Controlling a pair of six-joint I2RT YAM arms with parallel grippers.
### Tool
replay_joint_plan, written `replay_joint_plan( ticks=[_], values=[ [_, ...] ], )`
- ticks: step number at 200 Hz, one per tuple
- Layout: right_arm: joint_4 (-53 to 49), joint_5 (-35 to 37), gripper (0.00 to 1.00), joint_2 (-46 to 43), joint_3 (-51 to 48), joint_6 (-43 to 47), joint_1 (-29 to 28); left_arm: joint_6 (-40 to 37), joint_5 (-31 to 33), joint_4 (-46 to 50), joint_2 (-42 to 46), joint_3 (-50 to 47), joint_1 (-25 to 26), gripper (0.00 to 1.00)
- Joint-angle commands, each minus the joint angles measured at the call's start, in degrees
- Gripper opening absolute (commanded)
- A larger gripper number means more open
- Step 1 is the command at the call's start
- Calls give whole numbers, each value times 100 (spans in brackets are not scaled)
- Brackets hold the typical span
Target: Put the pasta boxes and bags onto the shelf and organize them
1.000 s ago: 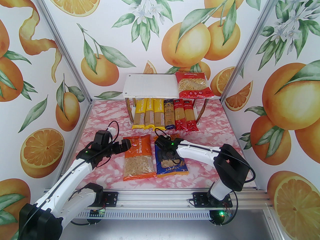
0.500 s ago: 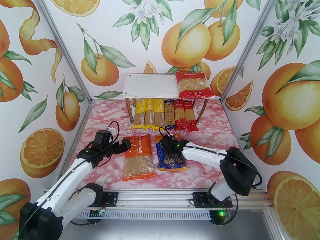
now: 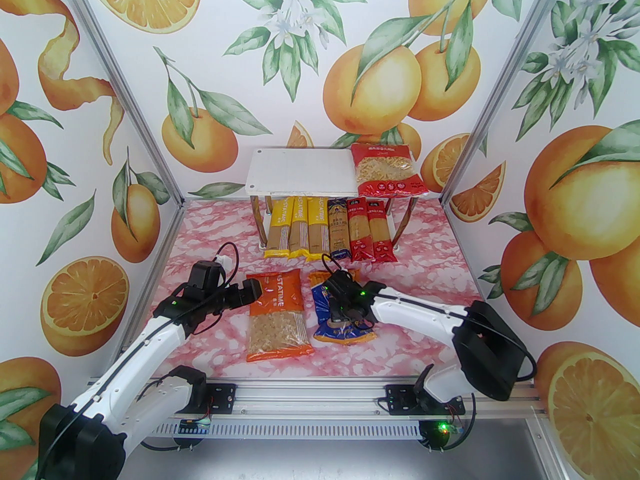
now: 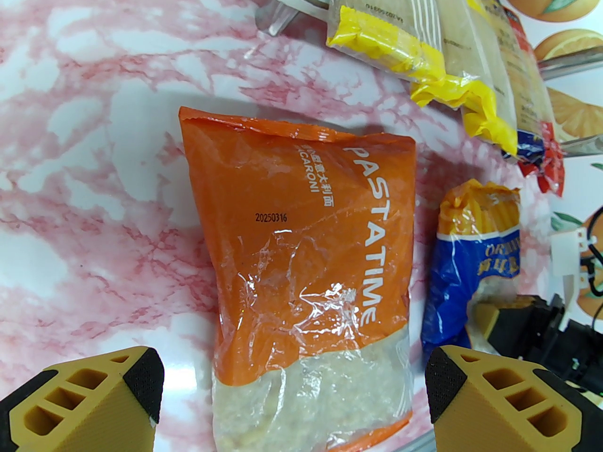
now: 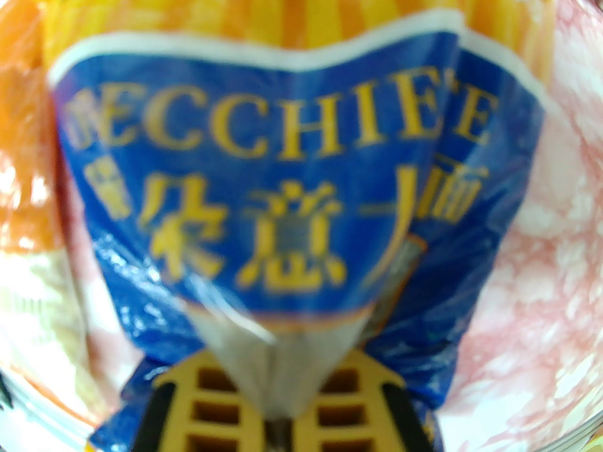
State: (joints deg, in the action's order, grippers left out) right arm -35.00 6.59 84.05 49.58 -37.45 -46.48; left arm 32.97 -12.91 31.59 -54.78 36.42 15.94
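Observation:
The blue bag [image 3: 345,332] lies bunched on the table, and my right gripper [image 3: 341,313] is shut on its middle. In the right wrist view the fingers [image 5: 212,393] pinch a fold of the blue bag [image 5: 282,181]. The orange bag [image 3: 277,318] lies flat beside it on the left. My left gripper [image 3: 250,290] hangs open at the orange bag's top left corner, and its open fingertips [image 4: 141,384] hover above the table. The shelf [image 3: 300,173] carries a red bag [image 3: 387,170] on its top board. Yellow [image 3: 300,228], dark blue [image 3: 339,228] and red [image 3: 367,230] spaghetti packs lie on its lower tier.
Chrome shelf legs [image 3: 257,218] stand at the back of the pink marble table [image 3: 210,248]. Printed walls with metal frame posts [image 3: 462,168] close in the sides. Both arm bases sit on the aluminium rail [image 3: 310,398] at the near edge.
My right gripper has shut on the blue bag, crumpling it narrower, and the right arm's elbow has swung right. The left arm has stayed still.

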Motion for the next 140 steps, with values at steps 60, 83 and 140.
replay_joint_plan(
  ticks=[60, 83, 140],
  values=[
    [-1497, 275, 0, -1753, 1414, 510, -121, -107, 62, 30, 3, 262, -9, 96],
    [-1848, 330, 0, -1985, 1905, 480, -308, -133, 64, 60, -6, 328, -12, 96],
    [-2105, 153, 0, -1783, 4023, 1142, -485, -211, 120, 127, -208, 609, 6, 95]
  ],
)
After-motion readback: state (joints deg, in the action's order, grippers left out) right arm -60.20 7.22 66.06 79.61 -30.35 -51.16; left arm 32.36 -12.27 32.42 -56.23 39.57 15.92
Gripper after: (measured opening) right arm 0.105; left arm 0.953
